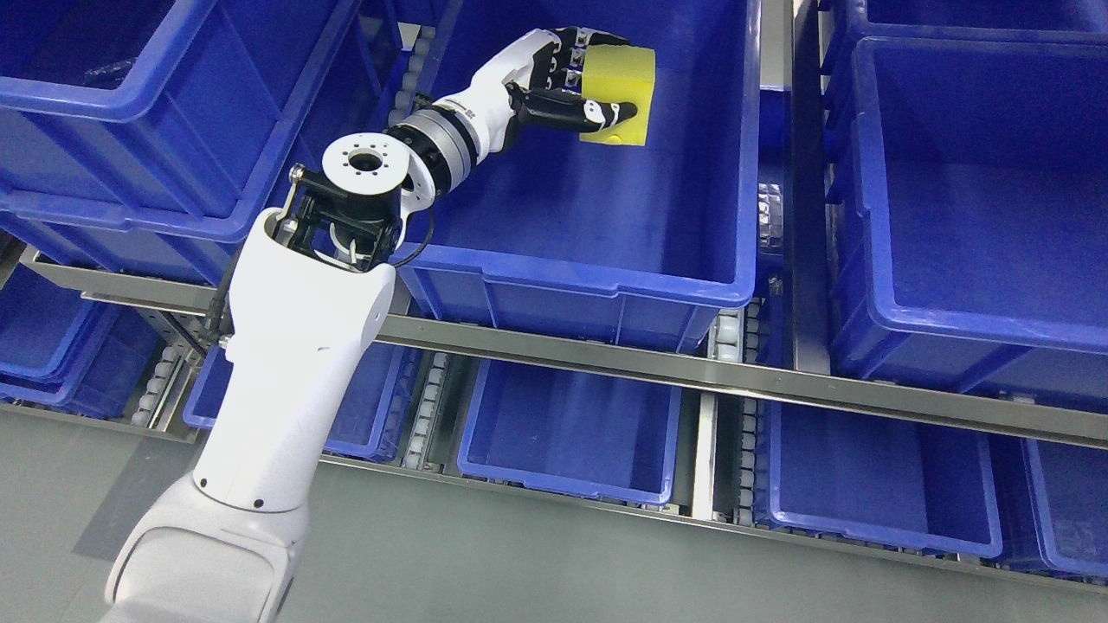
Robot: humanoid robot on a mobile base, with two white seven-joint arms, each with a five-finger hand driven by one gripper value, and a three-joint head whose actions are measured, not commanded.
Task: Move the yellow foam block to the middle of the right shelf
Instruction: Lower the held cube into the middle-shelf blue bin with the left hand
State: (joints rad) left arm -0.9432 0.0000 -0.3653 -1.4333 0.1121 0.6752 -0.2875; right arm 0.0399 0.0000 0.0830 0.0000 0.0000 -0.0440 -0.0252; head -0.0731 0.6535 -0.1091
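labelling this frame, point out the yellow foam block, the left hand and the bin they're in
yellow foam block (630, 82): head view, bare right face
left hand (554, 82): head view, palm beside the block
blue bin (606, 281): head view, near rim

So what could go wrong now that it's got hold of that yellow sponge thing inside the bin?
Two things, probably. The left hand grips the yellow foam block only along one side, thumb across its front, so the soft foam might twist or slip out when lifted. Also, the forearm reaches in over the blue bin's left wall, so pulling back too low could knock the rim or drag the bin along the shelf rail.
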